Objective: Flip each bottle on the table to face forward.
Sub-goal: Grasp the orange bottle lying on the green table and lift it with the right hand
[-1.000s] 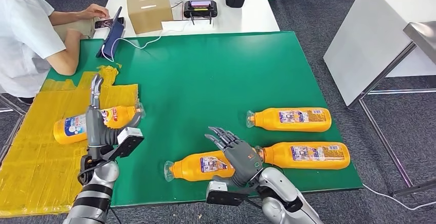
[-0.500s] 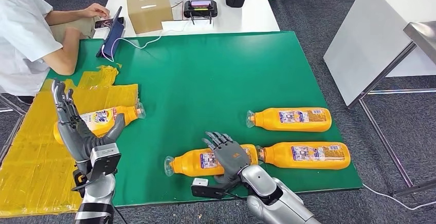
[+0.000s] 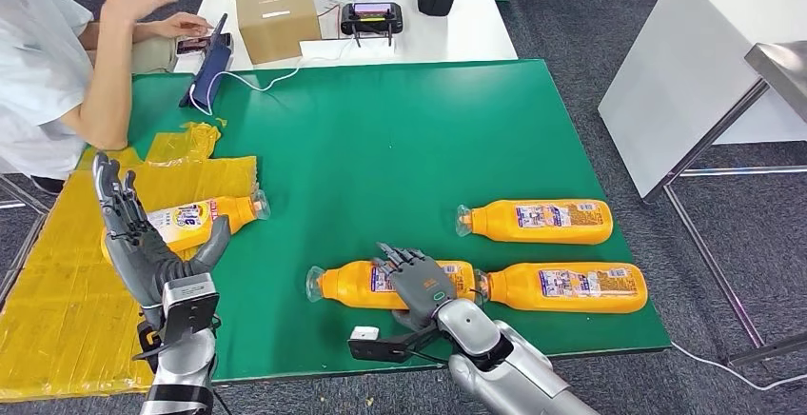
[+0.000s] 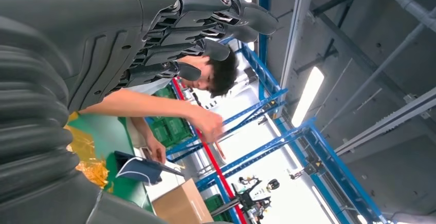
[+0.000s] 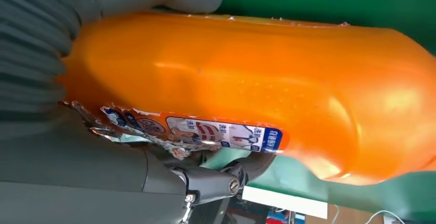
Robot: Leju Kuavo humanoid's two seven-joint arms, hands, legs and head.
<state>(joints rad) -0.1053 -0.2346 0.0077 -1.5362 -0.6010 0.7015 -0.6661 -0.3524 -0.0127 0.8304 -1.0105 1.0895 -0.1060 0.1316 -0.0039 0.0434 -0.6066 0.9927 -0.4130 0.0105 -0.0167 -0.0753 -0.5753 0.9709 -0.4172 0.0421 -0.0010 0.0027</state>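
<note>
The right hand (image 3: 422, 285) lies over the near-middle bottle (image 3: 381, 283) on the green bench (image 3: 381, 139), its fingers (image 3: 400, 258) draped across the label end and curled round the far side; in the right wrist view those fingers (image 5: 216, 180) and the thick thumb wrap the orange body from opposite sides, so the hand holds the bottle (image 5: 267, 90) while it lies on its side on the bench. That close view also shows the label torn and crumpled where the fingers meet it, a detail too small to make out from the head view. The left hand (image 3: 143, 244) stands raised with its palm upright and its fingers (image 3: 109, 187) spread wide, holding nothing; just beyond those fingers lies the left bottle (image 3: 195, 220), on its side on yellow sheeting (image 3: 57, 301), with its cap pointing toward the middle of the bench. From the left wrist view the left fingers (image 4: 205, 29) are splayed in open air, and past them a person (image 4: 154, 106) leans over a dark tablet (image 4: 141, 167). On the outer side of the right hand, two more bottles lie flat: the far right bottle (image 3: 535, 222) and the near right bottle (image 3: 563, 287), whose cap almost meets the base of the held one.
</note>
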